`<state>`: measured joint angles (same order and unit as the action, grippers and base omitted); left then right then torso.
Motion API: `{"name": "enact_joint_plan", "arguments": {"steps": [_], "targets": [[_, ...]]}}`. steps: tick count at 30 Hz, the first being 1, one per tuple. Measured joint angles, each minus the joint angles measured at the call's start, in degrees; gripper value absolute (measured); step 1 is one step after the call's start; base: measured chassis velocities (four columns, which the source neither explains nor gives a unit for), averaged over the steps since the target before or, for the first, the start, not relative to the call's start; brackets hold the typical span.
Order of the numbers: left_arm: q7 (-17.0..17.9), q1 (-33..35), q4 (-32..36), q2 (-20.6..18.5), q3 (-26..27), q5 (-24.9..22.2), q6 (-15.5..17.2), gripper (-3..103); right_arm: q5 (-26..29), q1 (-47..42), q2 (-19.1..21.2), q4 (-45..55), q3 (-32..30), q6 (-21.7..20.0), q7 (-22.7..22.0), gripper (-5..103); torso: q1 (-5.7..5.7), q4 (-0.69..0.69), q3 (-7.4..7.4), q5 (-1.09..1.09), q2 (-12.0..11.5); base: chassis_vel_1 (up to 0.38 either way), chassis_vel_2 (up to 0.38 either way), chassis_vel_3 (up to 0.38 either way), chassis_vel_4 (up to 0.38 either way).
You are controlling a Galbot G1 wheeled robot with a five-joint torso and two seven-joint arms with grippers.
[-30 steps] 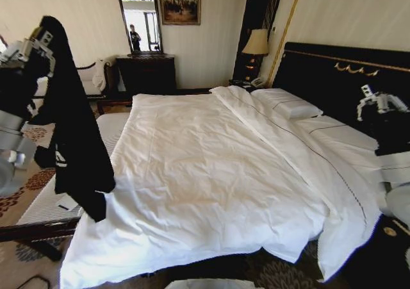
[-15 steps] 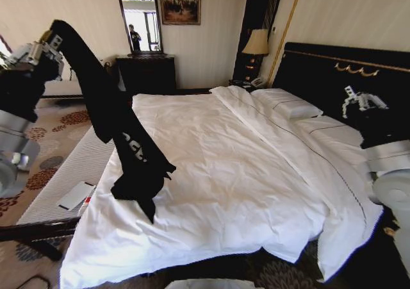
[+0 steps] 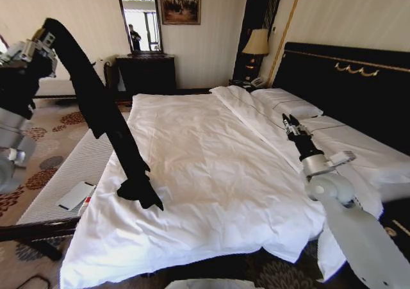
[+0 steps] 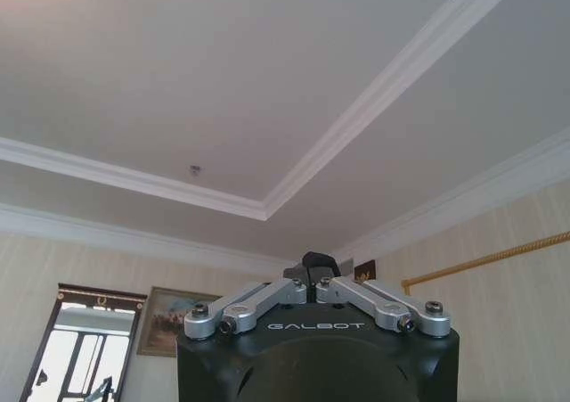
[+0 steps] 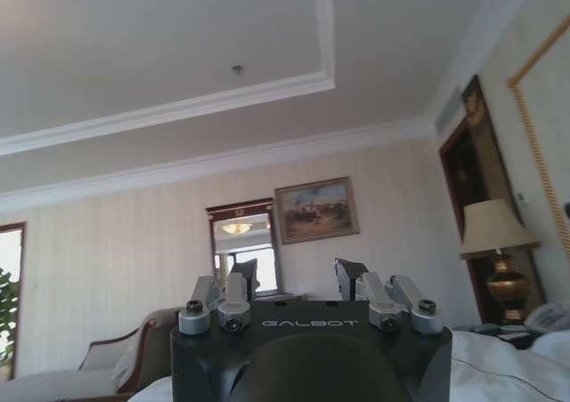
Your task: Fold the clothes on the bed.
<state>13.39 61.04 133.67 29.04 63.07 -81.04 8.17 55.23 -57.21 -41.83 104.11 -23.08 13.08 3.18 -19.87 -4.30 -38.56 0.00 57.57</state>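
The left gripper (image 3: pixel 46 40) is holding up at about ten o'clock in the head view, its fingers pinched on one end of the black T-shirt (image 3: pixel 102 113). In the left wrist view that gripper (image 4: pixel 310 273) is showing its linkages drawn together around a dark bit of cloth, against the ceiling. The T-shirt is hanging as a long twisted strip running down toward five o'clock from the grip, and its lower end is resting on the white duvet near the left edge of the bed (image 3: pixel 211 173). The right gripper (image 3: pixel 288 123) is reaching out over the bed at about three o'clock, close to the pillows (image 3: pixel 291 104), with nothing between its fingers; in the head view its tips are looking close together. In the right wrist view the right gripper (image 5: pixel 298 277) is showing its two fingers spread apart, pointing toward the far wall with the mirror (image 5: pixel 245 242) and painting (image 5: pixel 316 209).
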Motion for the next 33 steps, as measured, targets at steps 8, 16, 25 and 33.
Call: {"name": "enact_joint_plan", "arguments": {"steps": [8, 16, 25, 33], "targets": [[0.91, 0.36, -0.2, -0.43, 0.0, -1.08, 0.31, 0, 0.34, 12.26, 0.72, -0.26, 17.69, 0.9, 2.97, 72, 0.01, -0.02, 0.01, -0.02, 0.0, 0.0, 0.0, 0.0, 0.0], [2.98, -0.4, -1.62, -2.24, -0.28, -2.02, 1.49, 0, 0.19, 22.77, -7.21, 1.96, 32.42, 0.47, 3.05, 99, 0.0, -0.01, 0.0, -0.02, 0.0, 0.0, 0.0, 0.0, 0.0], [2.71, -0.85, -2.51, -0.26, -2.17, -1.96, 1.85, 0, -2.53, 29.6, -13.7, 1.34, 47.04, 0.59, 2.17, 100, 0.01, -0.01, 0.01, -0.03, 0.0, 0.0, 0.0, 0.0, 0.0], [1.69, -1.41, -3.97, -0.28, -2.66, -1.9, 1.92, 0, -8.7, 31.33, -17.38, -1.19, 52.91, 0.54, -0.6, 100, 0.01, -0.01, 0.01, -0.01, 0.0, 0.0, 0.0, 0.0, 0.0]]}}
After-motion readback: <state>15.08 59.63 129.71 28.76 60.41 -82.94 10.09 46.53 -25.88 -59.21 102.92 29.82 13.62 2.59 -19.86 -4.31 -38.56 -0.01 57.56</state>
